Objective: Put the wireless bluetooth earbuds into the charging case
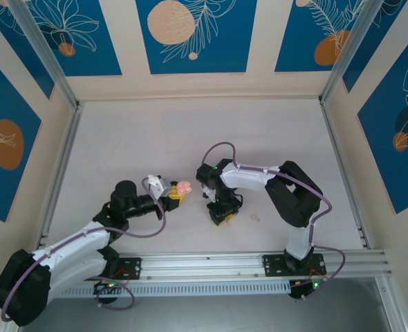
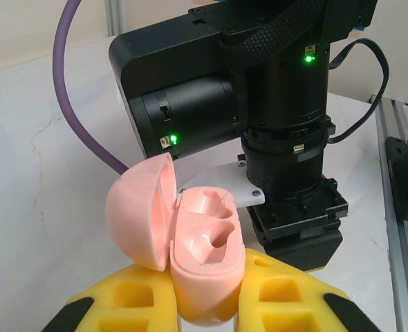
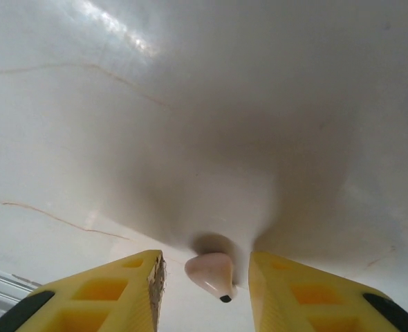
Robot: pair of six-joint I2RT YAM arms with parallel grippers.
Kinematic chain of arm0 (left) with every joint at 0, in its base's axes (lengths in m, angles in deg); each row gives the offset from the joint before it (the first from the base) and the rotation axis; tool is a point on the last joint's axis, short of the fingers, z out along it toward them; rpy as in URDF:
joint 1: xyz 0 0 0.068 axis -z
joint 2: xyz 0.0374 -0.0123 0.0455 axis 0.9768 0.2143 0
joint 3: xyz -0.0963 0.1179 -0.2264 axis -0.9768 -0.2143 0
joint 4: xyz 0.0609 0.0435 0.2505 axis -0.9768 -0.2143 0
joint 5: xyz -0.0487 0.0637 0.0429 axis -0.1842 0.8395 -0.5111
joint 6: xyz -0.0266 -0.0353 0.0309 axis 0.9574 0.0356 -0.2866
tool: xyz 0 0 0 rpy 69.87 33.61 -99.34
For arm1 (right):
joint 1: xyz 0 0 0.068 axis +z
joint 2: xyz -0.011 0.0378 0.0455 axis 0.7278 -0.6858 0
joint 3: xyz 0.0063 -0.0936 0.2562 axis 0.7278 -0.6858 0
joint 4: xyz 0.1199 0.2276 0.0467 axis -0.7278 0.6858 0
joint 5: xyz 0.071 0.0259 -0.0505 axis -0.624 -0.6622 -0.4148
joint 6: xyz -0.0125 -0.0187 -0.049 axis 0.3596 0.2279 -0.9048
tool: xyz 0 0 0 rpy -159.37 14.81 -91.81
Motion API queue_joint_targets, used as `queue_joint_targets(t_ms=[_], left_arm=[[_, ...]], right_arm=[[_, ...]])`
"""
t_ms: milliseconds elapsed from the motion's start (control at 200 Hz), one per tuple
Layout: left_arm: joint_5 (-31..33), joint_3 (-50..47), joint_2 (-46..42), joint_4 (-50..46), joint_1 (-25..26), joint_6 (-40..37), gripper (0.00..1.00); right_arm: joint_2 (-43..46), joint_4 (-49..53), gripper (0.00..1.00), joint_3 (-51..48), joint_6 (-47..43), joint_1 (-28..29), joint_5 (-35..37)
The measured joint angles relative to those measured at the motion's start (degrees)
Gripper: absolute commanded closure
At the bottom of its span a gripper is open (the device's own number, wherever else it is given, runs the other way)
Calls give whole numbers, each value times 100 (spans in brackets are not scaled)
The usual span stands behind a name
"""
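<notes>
**Centre the pinch on the pink earbud, then carry it to the open case**

The right claw point(image 3: 205, 266) stands spread over a pink earbud point(image 3: 209, 271) that appears to lie on the tabletop point(image 1: 155, 138). A yellow finger sits on each side of it, and neither touches it yet. The earbud is rounded and tapers to a dark tip, so it will likely squirt sideways if one finger lands first. The fingers should meet its broad body evenly, low against the tabletop, and press gently.

The left claw point(image 2: 207, 304) is pressed together on the pink case point(image 2: 207, 242), holding it raised beside the right arm. Its lid point(image 2: 138, 211) is swung open to one side, and both wells look empty. The earbud must enter a well tip-down and matched to its curve. A slow descent from directly above suits best, since the lid crowds one side.

The two claws are near each other, so the carry is short but tight. A small pink piece point(image 1: 254, 216) lies just beside the right claw, possibly another earbud, and should not be swept. The rail point(image 1: 204, 263) runs close on the near side, and open tabletop lies beyond.
</notes>
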Motion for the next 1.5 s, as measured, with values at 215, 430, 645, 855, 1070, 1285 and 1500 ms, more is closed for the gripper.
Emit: queue_joint_targets(t_ms=[215, 430, 645, 855, 1070, 1285, 1500], left_arm=[[0, 0, -17, -66, 0, 0, 88], [0, 0, -20, -109, 0, 0, 88], [0, 0, -22, -118, 0, 0, 88], [0, 0, 9, -107, 0, 0, 88], [0, -2, 511, 199, 55, 7, 88], [-4, -59, 1340, 990, 214, 26, 89], [-74, -76, 2098, 1919, 258, 208, 89]], right_arm=[[-48, 26, 63, 9, 57, 76, 140], [-48, 39, 69, 9, 153, 107, 262], [-48, 70, 74, 9, 238, 157, 334], [76, 59, 76, -57, 350, 181, 398], [629, -114, 76, -162, 551, 57, 417], [1360, -741, 76, -232, 826, -354, 396], [2623, -2015, 75, -763, 949, -673, 55]])
